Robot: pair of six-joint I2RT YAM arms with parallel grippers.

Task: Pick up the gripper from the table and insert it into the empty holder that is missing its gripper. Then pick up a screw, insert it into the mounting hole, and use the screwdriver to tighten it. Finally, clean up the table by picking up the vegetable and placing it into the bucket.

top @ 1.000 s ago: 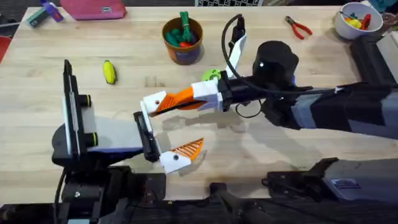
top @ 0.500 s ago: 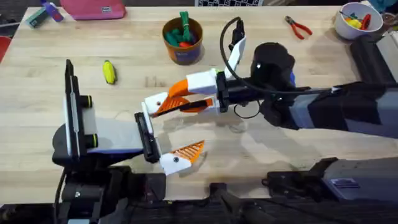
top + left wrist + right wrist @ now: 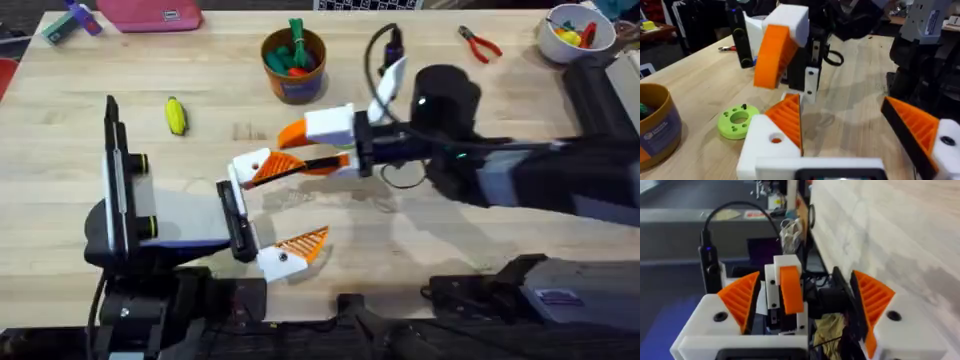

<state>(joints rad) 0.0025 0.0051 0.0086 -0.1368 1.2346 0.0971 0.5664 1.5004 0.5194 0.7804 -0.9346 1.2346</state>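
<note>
orange-padded fingers of the right gripper [image 3: 300,148] stand apart at the left gripper's [image 3: 275,212] upper finger, overhead; its own fingers spread wide, empty. vegetable [image 3: 176,116] lies well left of the bucket [image 3: 294,64]. left wrist view: green disc [image 3: 738,120] on wood.

The right arm reaches across the middle, its open claw [image 3: 305,150] meeting the left arm's spread claw [image 3: 272,210].
</note>
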